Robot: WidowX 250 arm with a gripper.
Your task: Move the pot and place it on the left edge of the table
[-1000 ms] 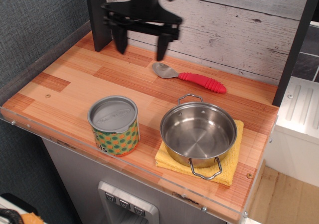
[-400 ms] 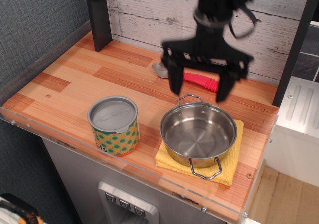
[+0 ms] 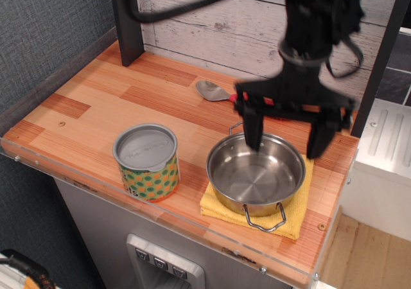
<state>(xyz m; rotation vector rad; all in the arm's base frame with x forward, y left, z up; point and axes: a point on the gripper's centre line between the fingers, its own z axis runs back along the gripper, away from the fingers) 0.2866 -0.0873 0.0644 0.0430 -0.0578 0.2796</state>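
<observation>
Gripper (image 3: 287, 141) wide open above pot (image 3: 255, 172); lower straight so fingers straddle far rim, avoid dragging yellow cloth (image 3: 297, 213).

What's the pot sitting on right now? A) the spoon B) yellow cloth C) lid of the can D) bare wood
B: the pot rests on the yellow cloth, whose edges stick out beneath it at the front and right; the can stands apart to its left.
</observation>
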